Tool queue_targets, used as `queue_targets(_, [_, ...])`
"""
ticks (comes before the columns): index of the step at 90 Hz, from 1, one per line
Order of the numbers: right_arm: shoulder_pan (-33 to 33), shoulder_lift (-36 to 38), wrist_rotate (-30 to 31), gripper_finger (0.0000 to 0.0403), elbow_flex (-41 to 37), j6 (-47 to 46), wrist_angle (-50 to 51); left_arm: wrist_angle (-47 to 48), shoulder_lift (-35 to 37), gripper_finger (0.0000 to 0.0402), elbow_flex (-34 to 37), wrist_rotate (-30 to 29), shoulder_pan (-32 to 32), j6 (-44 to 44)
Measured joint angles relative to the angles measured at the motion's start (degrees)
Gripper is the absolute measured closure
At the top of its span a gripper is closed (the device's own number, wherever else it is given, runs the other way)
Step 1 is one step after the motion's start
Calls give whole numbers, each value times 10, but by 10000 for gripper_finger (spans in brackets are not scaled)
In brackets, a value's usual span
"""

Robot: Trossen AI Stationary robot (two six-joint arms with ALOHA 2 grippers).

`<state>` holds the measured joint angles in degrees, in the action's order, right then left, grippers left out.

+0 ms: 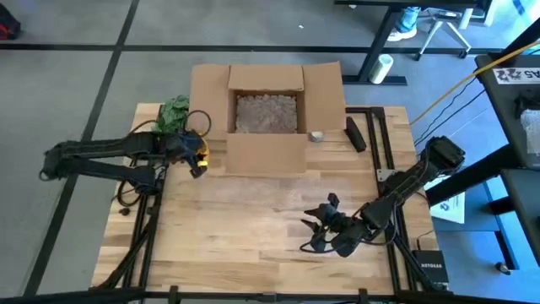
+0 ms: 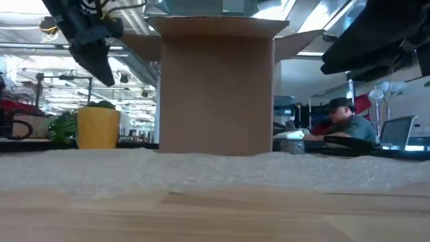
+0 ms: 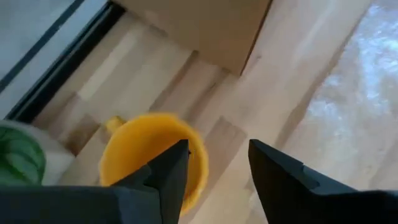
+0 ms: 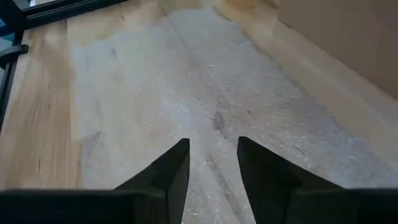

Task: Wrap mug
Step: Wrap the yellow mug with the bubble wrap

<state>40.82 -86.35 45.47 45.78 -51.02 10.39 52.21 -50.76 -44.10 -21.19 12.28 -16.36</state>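
Yellow mug (image 3: 149,158) sits below my left fingers (image 3: 214,171), spread; approach step. Next: close on rim, carry to bubble wrap (image 4: 205,93). Right fingers (image 4: 213,165) spread, idle.

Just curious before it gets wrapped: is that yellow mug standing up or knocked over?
Upright. The yellow mug stands on its base in the low view; the left wrist view looks down into its open mouth.

Yellow mug (image 3: 152,158) is blurred and partly covered by the left gripper's finger (left wrist view); green object (image 3: 18,158) is cut off.
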Motion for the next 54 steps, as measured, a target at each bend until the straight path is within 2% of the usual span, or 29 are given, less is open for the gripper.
queue_targets(26, [0,0,0,281,0,0,-1,6,-23,249,5,51,31,3])
queue_targets(54, [0,0,0,281,0,0,-5,-20,-101,249,24,50,31,-13])
